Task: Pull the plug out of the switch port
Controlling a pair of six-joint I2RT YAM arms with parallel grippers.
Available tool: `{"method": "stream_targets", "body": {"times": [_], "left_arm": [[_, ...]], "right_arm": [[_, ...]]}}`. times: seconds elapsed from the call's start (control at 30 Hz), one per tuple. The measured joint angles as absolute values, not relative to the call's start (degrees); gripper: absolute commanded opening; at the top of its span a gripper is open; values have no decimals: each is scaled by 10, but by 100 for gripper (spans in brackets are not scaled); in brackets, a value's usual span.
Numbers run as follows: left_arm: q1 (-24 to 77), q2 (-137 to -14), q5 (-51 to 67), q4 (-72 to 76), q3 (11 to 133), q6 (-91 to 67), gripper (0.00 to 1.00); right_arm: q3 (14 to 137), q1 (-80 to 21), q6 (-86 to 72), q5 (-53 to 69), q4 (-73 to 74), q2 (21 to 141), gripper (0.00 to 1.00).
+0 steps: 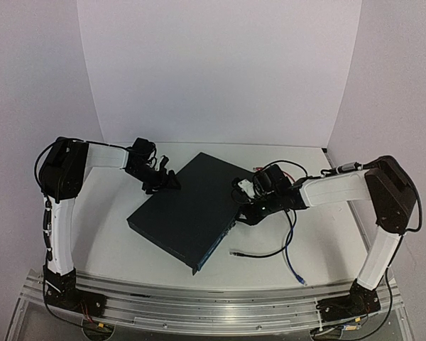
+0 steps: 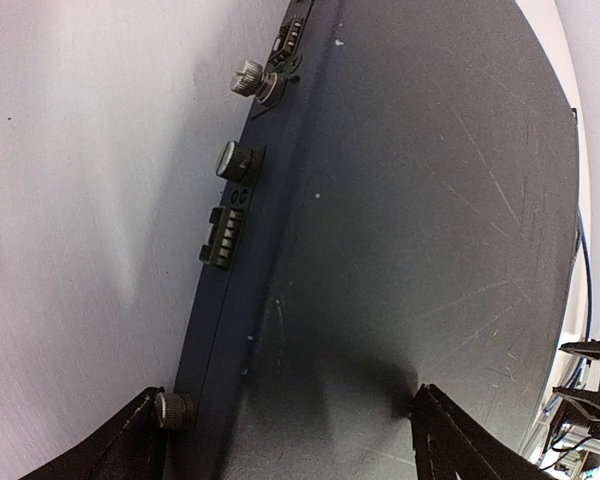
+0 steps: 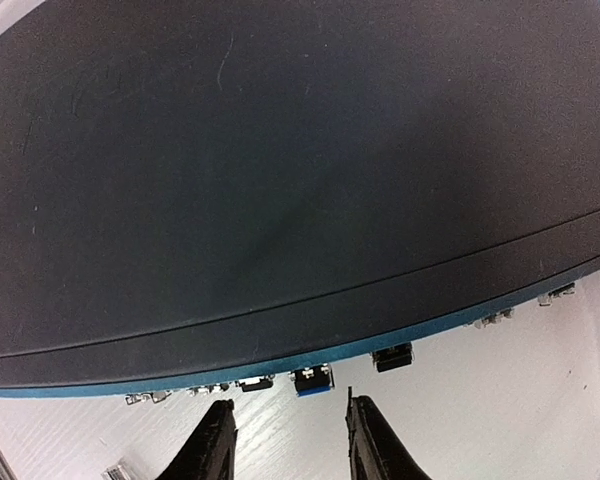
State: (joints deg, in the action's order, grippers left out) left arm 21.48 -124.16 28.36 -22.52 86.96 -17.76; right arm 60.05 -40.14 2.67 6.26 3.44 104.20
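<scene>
Dark metal switch lies askew mid-worktop; left gripper spread open at its far corner, right gripper partly open before sockets only its wrist camera reveals.

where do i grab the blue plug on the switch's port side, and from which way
Grip the short blue plug where it sticks out of the port face of the switch, one finger on each flank. Come in level from the table side, straight at that face: the plug sits low under the top panel's edge. The right tool faces it, jaws partly open.
</scene>
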Motion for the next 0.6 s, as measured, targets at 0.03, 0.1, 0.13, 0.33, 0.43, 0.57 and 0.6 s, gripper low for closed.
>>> {"method": "stream_targets", "body": {"times": [0.03,0.1,0.13,0.33,0.43,0.57,0.6], "left_arm": [[215,-1242,284,-225,870,-178,83],[215,-1242,284,-225,870,-178,83],[215,-1242,284,-225,870,-178,83],[215,-1242,284,-225,870,-178,83],[215,-1242,284,-225,870,-178,83],[215,-1242,284,-225,870,-178,83],[215,-1242,284,-226,870,-178,83]], "right_arm": [[602,-401,31,63,34,1044,35],[606,-401,39,63,33,1049,35],[607,-401,43,63,32,1052,35],[607,-401,58,63,35,1064,34],[608,-401,64,62,35,1069,33],[615,-401,71,61,39,1076,28],[619,-402,72,62,39,1078,28]]}}
